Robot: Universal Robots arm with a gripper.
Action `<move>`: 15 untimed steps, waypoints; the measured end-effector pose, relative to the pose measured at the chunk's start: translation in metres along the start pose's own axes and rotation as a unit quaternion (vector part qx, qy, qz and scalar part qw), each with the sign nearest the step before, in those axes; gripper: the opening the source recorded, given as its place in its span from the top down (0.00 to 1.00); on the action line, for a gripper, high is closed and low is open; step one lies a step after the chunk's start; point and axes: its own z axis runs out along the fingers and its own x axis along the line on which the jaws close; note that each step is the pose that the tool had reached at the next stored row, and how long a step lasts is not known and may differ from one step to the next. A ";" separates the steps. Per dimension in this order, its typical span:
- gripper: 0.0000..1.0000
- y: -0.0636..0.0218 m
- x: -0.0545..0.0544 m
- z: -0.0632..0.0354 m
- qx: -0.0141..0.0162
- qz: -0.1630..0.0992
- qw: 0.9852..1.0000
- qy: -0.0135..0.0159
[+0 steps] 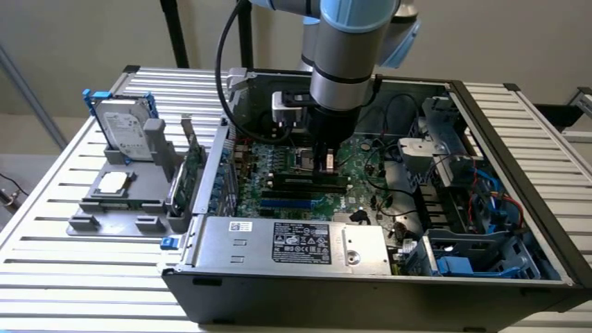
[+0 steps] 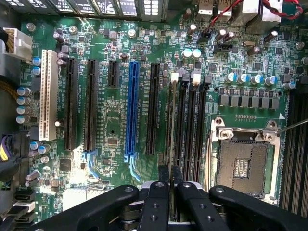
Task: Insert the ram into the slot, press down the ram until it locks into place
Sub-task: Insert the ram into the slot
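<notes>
Arm reaches down into an open computer case (image 1: 277,295) resting on a slatted bench (image 1: 74,277). The gripper (image 2: 170,177) stands low over the motherboard (image 2: 110,130), its fingers (image 2: 162,180) drawn close together and pinching the ram (image 2: 172,125) by its upper edge.

The ram is seen edge-on as a thin pale line running straight out from between the fingertips. It lies in line with the slot (image 2: 174,85) directly beneath the gripper, the outermost of four parallel black sockets. Whether the ram is fully seated, or the white end clip closed, cannot be told.

On one side of the gripper, just beyond the other three sockets, sits the silver-framed processor socket (image 2: 240,163), uncovered. On the opposite side, one black slot away, is the blue expansion slot (image 2: 131,110).

A hard drive (image 1: 125,128) stands upright in a grey holder on the bench, well apart from the gripper, toward the exterior view's left.
</notes>
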 end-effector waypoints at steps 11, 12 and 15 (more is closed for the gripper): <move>0.87 0.0008 0.000 0.0022 0.005 0.009 1.000 0.000; 0.87 0.0011 0.000 0.0023 0.005 0.009 1.000 0.000; 0.87 0.0020 -0.001 0.0028 0.005 0.010 1.000 0.000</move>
